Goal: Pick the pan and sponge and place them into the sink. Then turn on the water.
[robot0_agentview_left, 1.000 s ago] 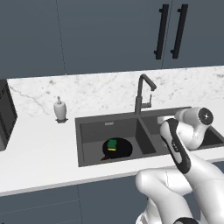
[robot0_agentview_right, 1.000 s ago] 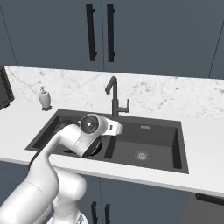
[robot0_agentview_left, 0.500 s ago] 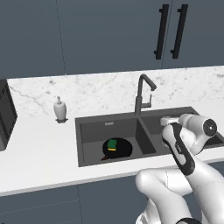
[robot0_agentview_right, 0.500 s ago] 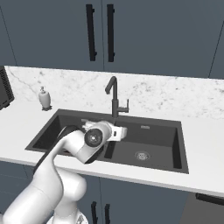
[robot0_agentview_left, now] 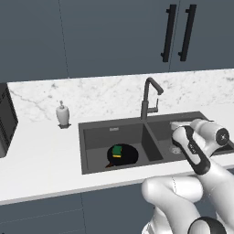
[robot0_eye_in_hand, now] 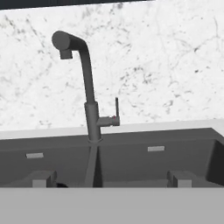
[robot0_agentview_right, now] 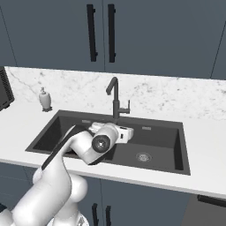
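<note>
Dark fingertips [robot0_eye_in_hand: 43, 178] stand spread wide at the bottom of the hand view, holding nothing, and the gripper [robot0_eye_in_hand: 113, 180] looks straight at the tap [robot0_eye_in_hand: 89, 100] from over the sink [robot0_agentview_left: 93, 132]. In the left base view the pan [robot0_agentview_left: 123, 156] lies flat on the floor of the left basin with the sponge [robot0_agentview_left: 117, 151] resting on top of it, at about nine o'clock from the hand, so both placings look done. What remains, by my judgement, is the water, and no stream shows under the spout. The thing to handle is the tap's small lever [robot0_eye_in_hand: 116, 109], standing upright at three o'clock off the column: rigid metal, thin and smooth, likely to slip from a loose pinch, so it is best pushed or gripped near its tip, where it swings most easily. Against the picture of a second ago, the hand has swung from over the divider toward the right basin and nearer the tap, while pan, sponge and the soap bottle [robot0_agentview_left: 62, 114] on the counter [robot0_agentview_left: 41, 155] beyond lie unchanged.
</note>
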Motion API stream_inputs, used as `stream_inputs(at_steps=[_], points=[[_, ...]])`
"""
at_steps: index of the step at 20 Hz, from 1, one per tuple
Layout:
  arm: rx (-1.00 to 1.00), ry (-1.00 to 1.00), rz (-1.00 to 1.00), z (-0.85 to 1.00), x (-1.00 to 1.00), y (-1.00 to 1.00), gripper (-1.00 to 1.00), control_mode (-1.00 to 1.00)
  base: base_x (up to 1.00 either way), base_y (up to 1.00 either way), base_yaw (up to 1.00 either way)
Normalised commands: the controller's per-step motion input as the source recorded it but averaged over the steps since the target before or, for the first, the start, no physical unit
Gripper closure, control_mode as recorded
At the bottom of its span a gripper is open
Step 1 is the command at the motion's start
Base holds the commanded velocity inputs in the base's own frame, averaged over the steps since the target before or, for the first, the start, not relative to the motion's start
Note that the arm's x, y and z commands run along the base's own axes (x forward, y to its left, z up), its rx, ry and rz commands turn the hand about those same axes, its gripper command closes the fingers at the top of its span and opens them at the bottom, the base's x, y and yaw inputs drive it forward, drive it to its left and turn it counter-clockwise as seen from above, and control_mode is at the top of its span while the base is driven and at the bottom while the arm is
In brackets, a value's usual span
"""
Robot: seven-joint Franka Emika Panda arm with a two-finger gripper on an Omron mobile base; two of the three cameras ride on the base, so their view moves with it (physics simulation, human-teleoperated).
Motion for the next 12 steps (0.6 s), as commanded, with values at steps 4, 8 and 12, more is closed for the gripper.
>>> stream_inputs(at_steps=[4,8,12], points=[[0.00,0.00,0.00,0.13,0.29,-0.12,-1.00,-1.00,0.00,0.00,0.00],[0.00,-0.01,0.00,0.02,0.21,-0.18,-1.00,-1.00,0.00,0.00,0.00],[0.00,-0.02,0.00,0.00,0.21,-0.16,-1.00,-1.00,0.00,0.00,0.00]])
